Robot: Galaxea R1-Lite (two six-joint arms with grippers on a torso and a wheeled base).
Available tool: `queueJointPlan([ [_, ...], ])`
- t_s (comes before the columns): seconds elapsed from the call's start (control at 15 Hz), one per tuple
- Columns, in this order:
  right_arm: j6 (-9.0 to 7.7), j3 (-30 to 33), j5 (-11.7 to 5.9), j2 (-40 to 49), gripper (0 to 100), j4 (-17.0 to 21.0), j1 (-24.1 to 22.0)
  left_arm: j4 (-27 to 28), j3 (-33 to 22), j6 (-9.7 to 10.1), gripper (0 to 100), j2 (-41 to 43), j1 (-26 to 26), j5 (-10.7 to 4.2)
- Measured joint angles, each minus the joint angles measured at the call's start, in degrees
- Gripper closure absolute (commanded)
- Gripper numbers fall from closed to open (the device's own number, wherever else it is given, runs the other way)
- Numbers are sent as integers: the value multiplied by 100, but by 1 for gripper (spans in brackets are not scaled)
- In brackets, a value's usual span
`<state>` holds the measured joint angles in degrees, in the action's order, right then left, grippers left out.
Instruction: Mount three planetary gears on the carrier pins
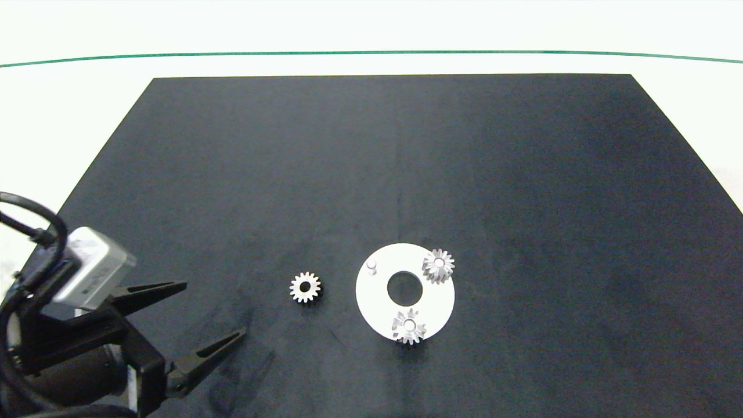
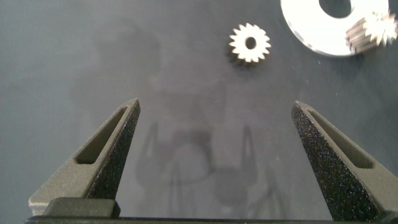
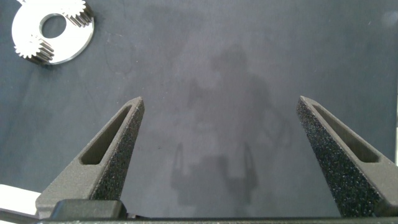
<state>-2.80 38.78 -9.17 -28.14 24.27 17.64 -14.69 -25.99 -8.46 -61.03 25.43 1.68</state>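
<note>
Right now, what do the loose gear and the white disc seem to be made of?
The loose gear looks like bare metal: silver-grey with bright glints on its teeth. The white disc has a flat, even white face; plastic or painted metal, I cannot tell which.

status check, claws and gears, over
Left claw open, empty. Right claw open, idle. Two gears pinned, third gear loose beside white disc; one pin bare. Path clear.
</note>
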Motion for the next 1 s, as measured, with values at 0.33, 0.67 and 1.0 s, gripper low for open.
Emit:
queueJointPlan([
  [0.33, 52, -196, 29, 63, 0, -254, -1, -446, -361, -46, 0, -1111, 345, -163],
  [0.67, 55, -185, 22, 149, 0, -278, -22, -473, -623, -46, 0, -1532, 497, -389],
  [1.0, 55, -218, 41, 212, 0, -269, -34, -549, -642, -22, 0, -1744, 965, -842],
])
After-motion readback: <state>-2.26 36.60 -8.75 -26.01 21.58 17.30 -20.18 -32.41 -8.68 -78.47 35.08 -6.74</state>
